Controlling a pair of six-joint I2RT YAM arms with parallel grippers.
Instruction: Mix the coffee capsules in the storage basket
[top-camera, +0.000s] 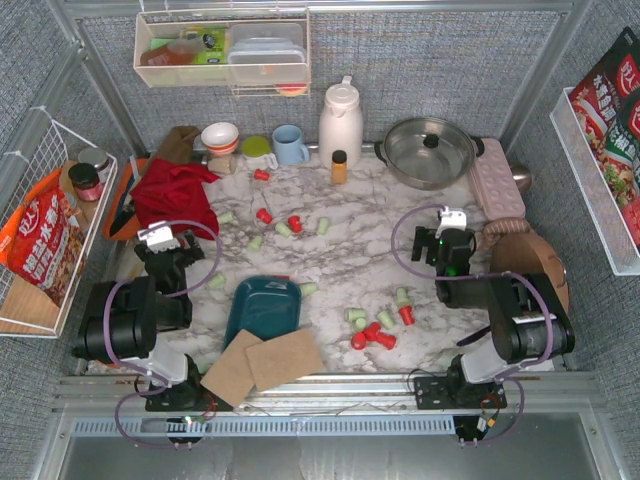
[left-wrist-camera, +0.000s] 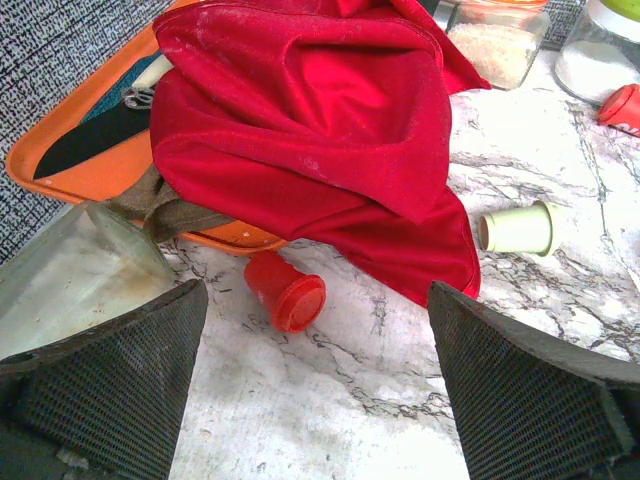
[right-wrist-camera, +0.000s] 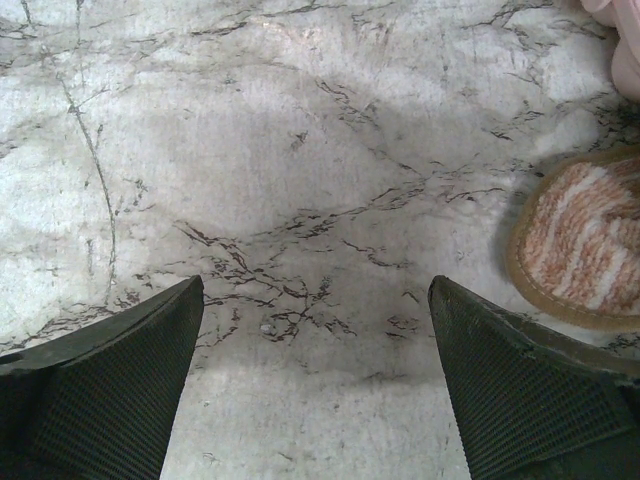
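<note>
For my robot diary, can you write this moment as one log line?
left gripper: open | right gripper: open | storage basket: stocked | coffee capsules: scattered on table

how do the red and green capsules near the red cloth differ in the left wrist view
Colour: the red capsule is bright red, the green capsule pale green.
Place: the red one lies beside the orange tray, below the red cloth; the green one lies off the cloth's right edge.
Pose: the red one's wide end faces the camera; the green one lies crosswise.
Both lie on their sides on the marble table.
</note>
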